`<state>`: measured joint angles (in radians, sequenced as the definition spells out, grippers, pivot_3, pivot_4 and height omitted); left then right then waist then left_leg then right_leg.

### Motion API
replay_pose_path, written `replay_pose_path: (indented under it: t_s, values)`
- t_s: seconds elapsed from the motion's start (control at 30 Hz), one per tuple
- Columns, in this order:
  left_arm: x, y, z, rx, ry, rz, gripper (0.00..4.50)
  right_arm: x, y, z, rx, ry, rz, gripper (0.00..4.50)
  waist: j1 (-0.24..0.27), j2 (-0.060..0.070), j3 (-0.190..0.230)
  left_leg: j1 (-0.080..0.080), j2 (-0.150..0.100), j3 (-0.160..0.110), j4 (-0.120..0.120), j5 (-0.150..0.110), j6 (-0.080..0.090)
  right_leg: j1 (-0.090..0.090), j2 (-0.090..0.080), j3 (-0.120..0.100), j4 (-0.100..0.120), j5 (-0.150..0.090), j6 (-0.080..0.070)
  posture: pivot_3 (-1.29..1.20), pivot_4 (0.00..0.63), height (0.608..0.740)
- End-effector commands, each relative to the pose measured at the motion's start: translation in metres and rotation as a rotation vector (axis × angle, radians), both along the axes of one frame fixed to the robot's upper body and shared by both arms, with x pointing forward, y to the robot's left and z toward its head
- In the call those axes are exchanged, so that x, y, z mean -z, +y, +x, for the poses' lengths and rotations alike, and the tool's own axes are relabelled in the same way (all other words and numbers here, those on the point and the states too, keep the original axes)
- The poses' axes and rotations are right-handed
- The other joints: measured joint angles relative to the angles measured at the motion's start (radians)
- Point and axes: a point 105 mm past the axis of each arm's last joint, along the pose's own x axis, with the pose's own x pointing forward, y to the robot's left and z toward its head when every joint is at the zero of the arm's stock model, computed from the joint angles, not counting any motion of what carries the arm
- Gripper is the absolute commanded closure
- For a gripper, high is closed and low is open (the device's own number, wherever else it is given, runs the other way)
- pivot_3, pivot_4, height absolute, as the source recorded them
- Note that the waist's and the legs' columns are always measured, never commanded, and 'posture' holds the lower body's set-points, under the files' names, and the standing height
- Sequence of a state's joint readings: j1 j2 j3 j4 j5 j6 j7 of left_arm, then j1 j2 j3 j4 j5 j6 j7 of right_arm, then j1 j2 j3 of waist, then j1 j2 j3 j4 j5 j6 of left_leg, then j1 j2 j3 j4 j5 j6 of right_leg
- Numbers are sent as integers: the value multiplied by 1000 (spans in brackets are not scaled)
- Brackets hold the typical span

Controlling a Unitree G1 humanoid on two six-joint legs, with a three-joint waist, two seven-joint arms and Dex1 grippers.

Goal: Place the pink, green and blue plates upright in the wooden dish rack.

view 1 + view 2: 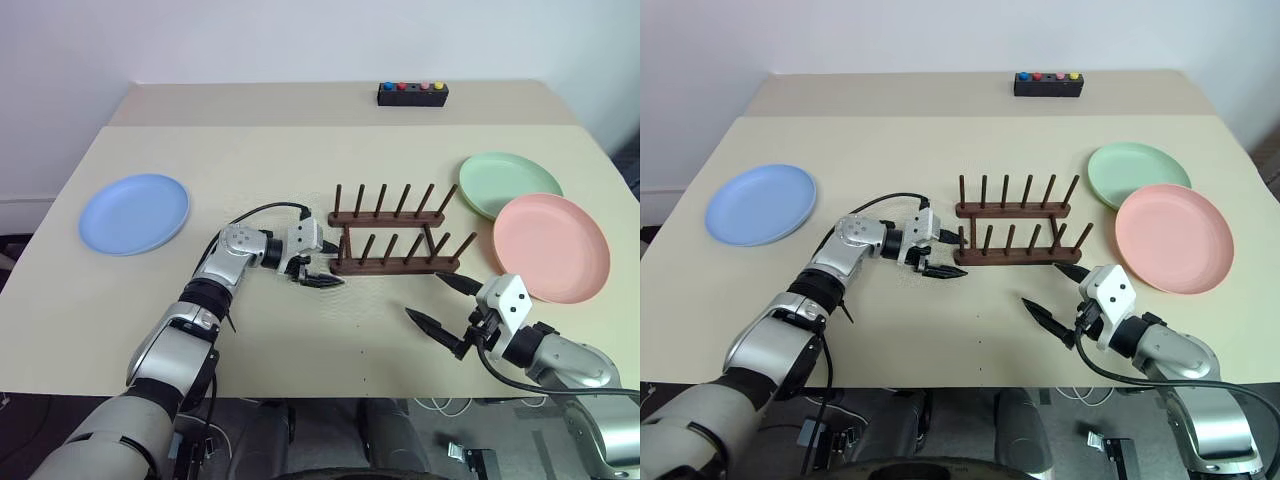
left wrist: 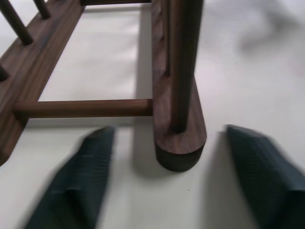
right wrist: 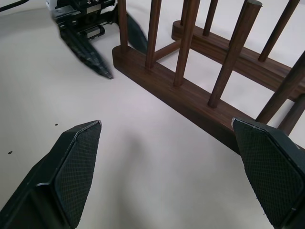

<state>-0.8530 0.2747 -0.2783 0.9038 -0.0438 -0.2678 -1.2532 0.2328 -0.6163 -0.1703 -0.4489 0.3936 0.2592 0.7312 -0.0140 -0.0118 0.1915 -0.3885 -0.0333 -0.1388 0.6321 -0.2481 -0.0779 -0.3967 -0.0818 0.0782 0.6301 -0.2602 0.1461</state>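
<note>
Black button box [image 1: 412, 93] at table [image 1: 300, 340] far edge; well behind dish rack [image 1: 392, 240]

The left arm reaches across toward the robot's right, wrist bent, the left gripper [image 1: 318, 268] low over the surface with its black fingers [image 2: 90, 167] spread wide apart — the left end of the rack's front rail between the pads. The right arm sits bent at the near edge — the right gripper [image 1: 440, 303] angled forward-left, fingers [image 3: 76, 162] splayed fully and empty.

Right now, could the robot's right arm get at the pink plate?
Probably yes. The right gripper hangs open just beside the pink plate, which lies flat on the table with nothing between them; only the green plate sits close behind it.
</note>
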Motion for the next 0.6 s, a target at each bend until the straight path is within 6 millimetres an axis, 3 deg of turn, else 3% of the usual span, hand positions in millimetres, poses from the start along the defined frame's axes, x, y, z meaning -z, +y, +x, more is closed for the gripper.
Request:
replay_pose_path:
  t_s: [0.03, 0.07, 0.17, 0.4, 0.6]
  values:
    - [-5, 12, 8, -67, -25, -14, 52, -11, -3, 1, 15, -43, -23, 0, -1, 0, 0, 0, 0, 0, 0, 0, 0, 0, 0, 0, 0, 0, 0, 0, 150, 740]
    - [-7, 17, 9, -89, -23, -23, 52, -11, -6, 2, 28, -39, -25, 0, -2, 0, 0, 0, 0, 0, 0, 0, 0, 0, 0, 0, 0, 0, 0, 0, 150, 740]
    - [-8, 34, 6, -160, -18, -67, 989, -4, -16, 2, 62, -4, -58, 856, -8, 0, 0, 0, 0, 0, -1, 0, 0, -1, 0, 0, 0, 0, 0, 0, 150, 740]
    - [-2, 38, -32, -177, 4, -99, 4497, 5, -29, 9, 118, 19, -132, 4475, 0, 1, 0, 0, 0, 0, 0, 0, 0, 0, 0, 0, 1, 0, 0, 0, 150, 740]
    - [0, 17, -61, -158, 40, -111, 4497, 17, -44, 20, 180, 45, -221, 4475, 3, 1, -1, 1, 0, 0, 0, 0, 0, 0, 0, 0, 1, 0, -1, 0, 150, 740]
